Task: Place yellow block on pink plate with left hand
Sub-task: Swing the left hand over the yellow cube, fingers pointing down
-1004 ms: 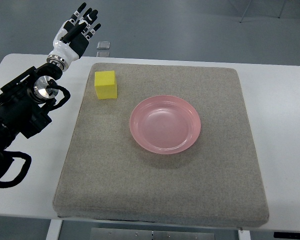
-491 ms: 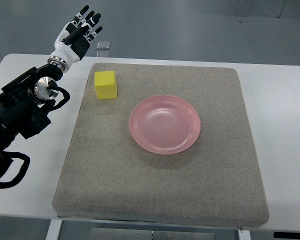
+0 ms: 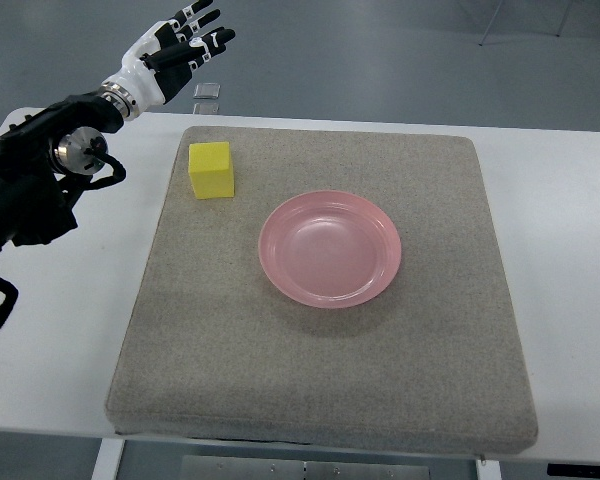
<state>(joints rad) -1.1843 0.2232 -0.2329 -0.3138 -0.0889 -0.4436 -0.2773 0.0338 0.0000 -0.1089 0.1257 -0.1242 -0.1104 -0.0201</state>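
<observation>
- Left hand (image 3: 175, 45) hovers empty, fingers spread, at 11 o'clock of the yellow block (image 3: 211, 170).
- Block sits on the grey mat (image 3: 320, 370), at 10 o'clock from the pink plate (image 3: 330, 249), nothing between them.
- A small clear object (image 3: 207, 92) lies past the white surface (image 3: 570, 260).

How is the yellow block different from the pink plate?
The yellow foam-like cube is boxy with flat sides and sharp corners, while the pink round plastic plate is a shallow circle with a raised rim. The cube is much smaller than the plate. The cube sits near the mat's far-left corner; the plate sits nearer its middle. Both rest apart on the grey felt mat, with nothing touching them.
</observation>
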